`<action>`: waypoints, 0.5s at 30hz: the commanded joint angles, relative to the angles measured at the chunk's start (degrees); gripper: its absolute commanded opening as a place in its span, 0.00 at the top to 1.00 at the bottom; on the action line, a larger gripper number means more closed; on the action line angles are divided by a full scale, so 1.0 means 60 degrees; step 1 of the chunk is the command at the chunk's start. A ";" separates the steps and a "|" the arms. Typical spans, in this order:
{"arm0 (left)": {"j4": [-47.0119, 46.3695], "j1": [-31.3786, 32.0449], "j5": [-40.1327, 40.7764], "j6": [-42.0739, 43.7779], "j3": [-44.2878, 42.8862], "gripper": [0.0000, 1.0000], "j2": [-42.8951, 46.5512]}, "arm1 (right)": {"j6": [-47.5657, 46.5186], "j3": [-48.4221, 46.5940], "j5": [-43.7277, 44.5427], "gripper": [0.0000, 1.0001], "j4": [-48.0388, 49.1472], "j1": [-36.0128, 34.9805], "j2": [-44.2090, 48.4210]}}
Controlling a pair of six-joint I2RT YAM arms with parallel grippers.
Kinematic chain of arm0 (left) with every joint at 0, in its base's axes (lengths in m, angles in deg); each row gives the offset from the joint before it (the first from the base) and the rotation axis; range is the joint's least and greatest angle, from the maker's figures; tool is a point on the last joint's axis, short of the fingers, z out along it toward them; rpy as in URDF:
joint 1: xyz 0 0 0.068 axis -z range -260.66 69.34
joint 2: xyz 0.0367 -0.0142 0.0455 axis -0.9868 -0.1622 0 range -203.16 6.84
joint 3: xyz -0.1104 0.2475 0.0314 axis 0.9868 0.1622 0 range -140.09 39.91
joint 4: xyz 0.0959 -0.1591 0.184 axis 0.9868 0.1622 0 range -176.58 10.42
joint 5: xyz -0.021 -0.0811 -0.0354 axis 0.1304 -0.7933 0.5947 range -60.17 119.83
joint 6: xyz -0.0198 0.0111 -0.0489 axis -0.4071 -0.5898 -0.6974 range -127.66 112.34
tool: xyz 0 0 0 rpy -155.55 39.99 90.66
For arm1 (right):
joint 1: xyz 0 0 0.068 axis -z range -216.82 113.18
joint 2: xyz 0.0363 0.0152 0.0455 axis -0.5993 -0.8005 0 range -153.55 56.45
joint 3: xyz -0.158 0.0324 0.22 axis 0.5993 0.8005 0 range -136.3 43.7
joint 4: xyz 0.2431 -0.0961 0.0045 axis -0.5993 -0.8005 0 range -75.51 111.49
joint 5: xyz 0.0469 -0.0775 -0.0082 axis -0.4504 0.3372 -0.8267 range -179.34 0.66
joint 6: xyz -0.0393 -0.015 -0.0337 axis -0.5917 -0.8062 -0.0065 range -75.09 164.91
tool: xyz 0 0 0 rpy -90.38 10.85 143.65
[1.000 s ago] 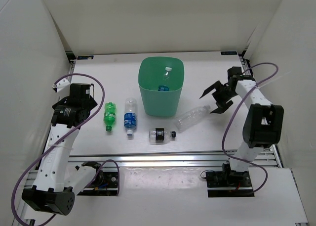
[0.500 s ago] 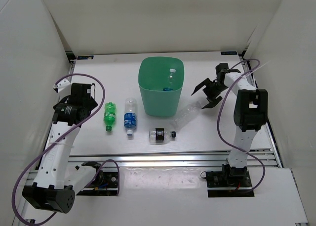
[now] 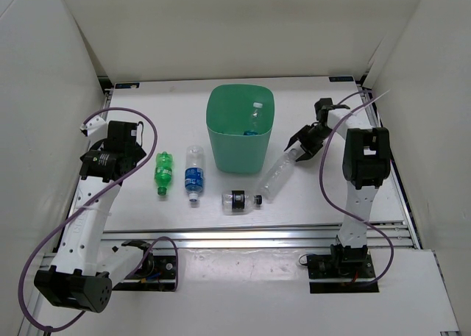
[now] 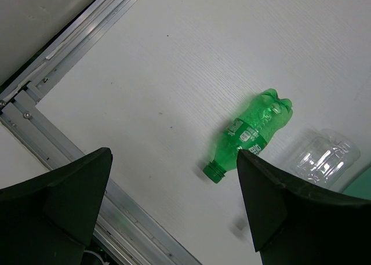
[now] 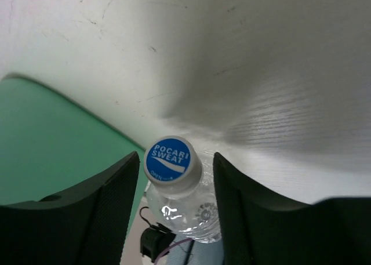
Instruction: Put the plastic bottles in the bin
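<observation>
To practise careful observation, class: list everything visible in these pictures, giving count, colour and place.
green plastic bin: one, green, standing mid-table, towards the far side
clear plastic bottle with blue label: two, clear and blue; one inside the bin, one lying left of it
green plastic bottle: one, green, lying leftmost on the table
short clear bottle with black label: one, clear and black, lying in front of the bin
plain clear bottle: one, clear, blue-and-white cap, lying right of the bin
white table: one, white, under everything
purple cables: two, purple, one looped by each arm
left pincer: one, black, open, left of the green bottle
right pincer: one, black, astride the plain bottle's cap; grip unclear
</observation>
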 commanded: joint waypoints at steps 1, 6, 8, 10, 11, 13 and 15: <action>0.0142 -0.0009 0.0243 -0.0056 -0.0329 0.01 0.0066 | -0.0092 -0.0350 -0.0020 0.43 -0.0117 0.0005 0.0033; 0.0142 -0.0009 0.0243 0.0031 -0.0329 0.01 0.0066 | -0.0281 -0.0350 -0.0020 0.27 -0.0117 -0.0082 0.0208; 0.0142 -0.0009 0.0331 0.0032 -0.0329 0.01 0.0066 | -0.0413 -0.0350 0.0111 0.27 -0.0117 -0.0083 0.0295; 0.0142 -0.0009 0.0331 0.0032 -0.0329 0.01 0.0066 | -0.0517 -0.0350 0.0243 0.43 -0.0117 -0.0171 0.0398; 0.0142 -0.0009 0.0331 0.0032 -0.0242 0.01 0.0066 | -0.0517 -0.0248 0.0330 0.46 -0.0117 -0.0171 0.0399; 0.0142 -0.0009 0.0331 0.0032 -0.0242 0.01 0.0066 | -0.0517 -0.0247 0.0331 0.57 -0.0117 -0.0171 0.0486; 0.0142 -0.0009 0.0331 0.0032 -0.0155 0.01 0.0066 | -0.0618 -0.0145 0.0419 0.68 -0.0117 -0.0171 0.0487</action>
